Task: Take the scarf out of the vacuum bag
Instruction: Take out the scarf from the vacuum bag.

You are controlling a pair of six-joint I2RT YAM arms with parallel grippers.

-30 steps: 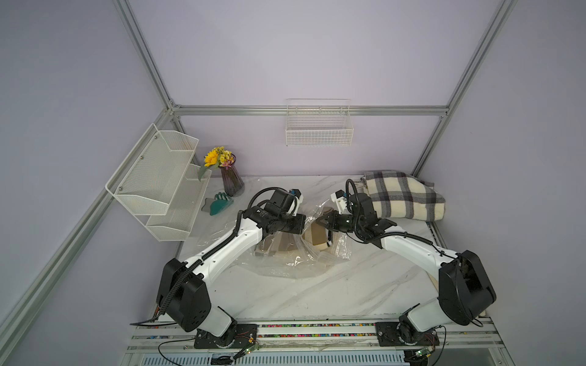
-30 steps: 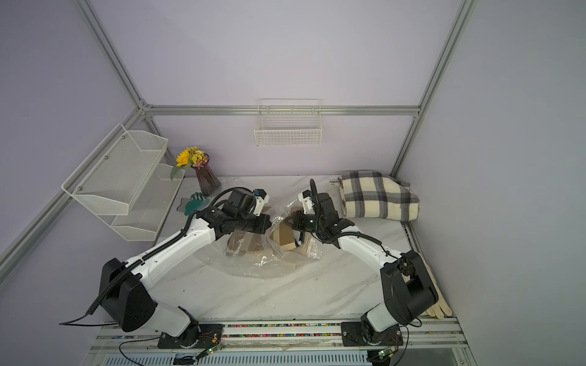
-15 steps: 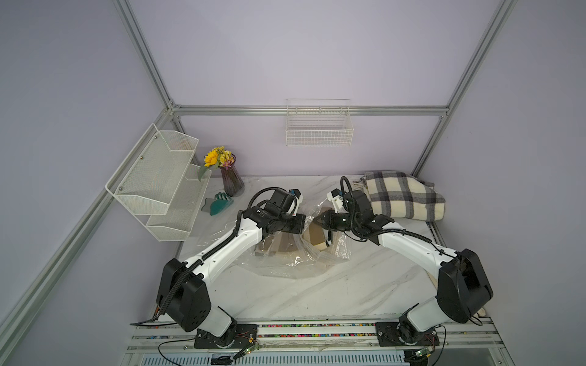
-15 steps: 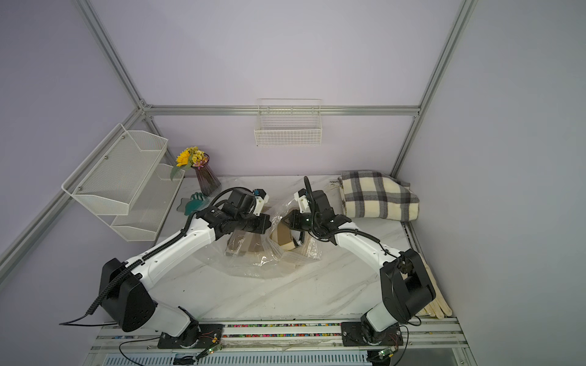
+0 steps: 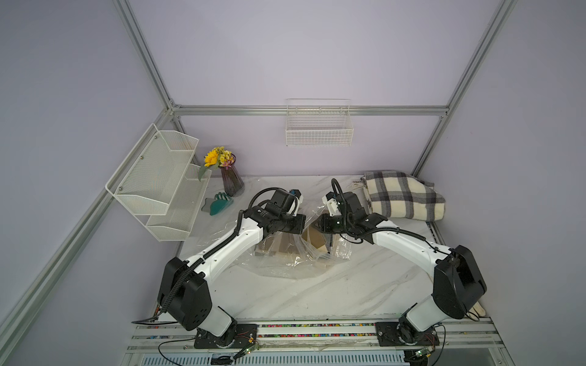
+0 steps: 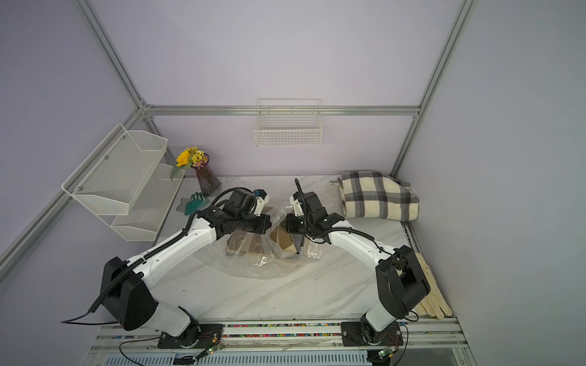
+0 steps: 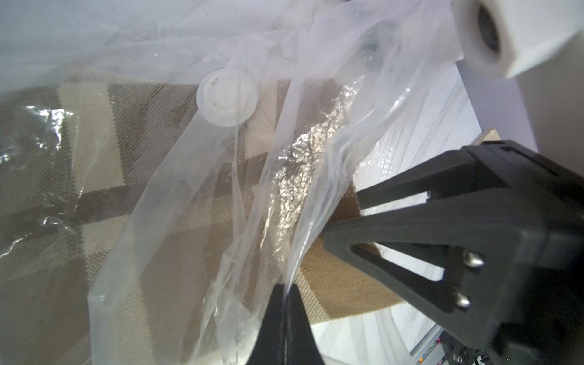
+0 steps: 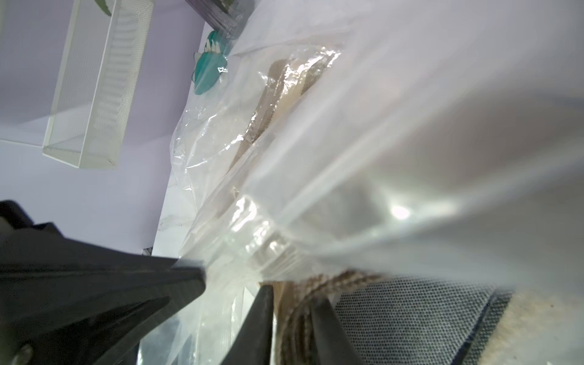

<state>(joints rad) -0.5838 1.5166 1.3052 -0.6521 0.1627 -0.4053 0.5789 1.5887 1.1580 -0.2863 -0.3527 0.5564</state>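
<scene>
The scarf [image 7: 344, 284], tan and grey check, lies mostly inside the vacuum bag [image 5: 279, 263], below and ahead of the left gripper [image 7: 284, 305]. One brown fold pokes out of the mouth toward the right gripper [image 8: 292, 300].

We see the left gripper's jaws closed flat on a ridge of the clear film, lifting it, with the white valve cap [image 7: 226, 98] just beyond its tips.

Compared with a second ago, the left arm has not moved. The right arm has nudged inward at the bag mouth. Its jaws, then pressed together, now stand a narrow gap apart with the brown fold between them. Plastic blurs the right wrist view, so we think it is closing on cloth alone, though some film may be caught too.

We read this as the grasp about to be made: the bag is held open and anchored, and the scarf is between the right jaws but not yet drawn out. The next move, in our judgement, is to shut the jaws, then a steady pull away from the left gripper.
</scene>
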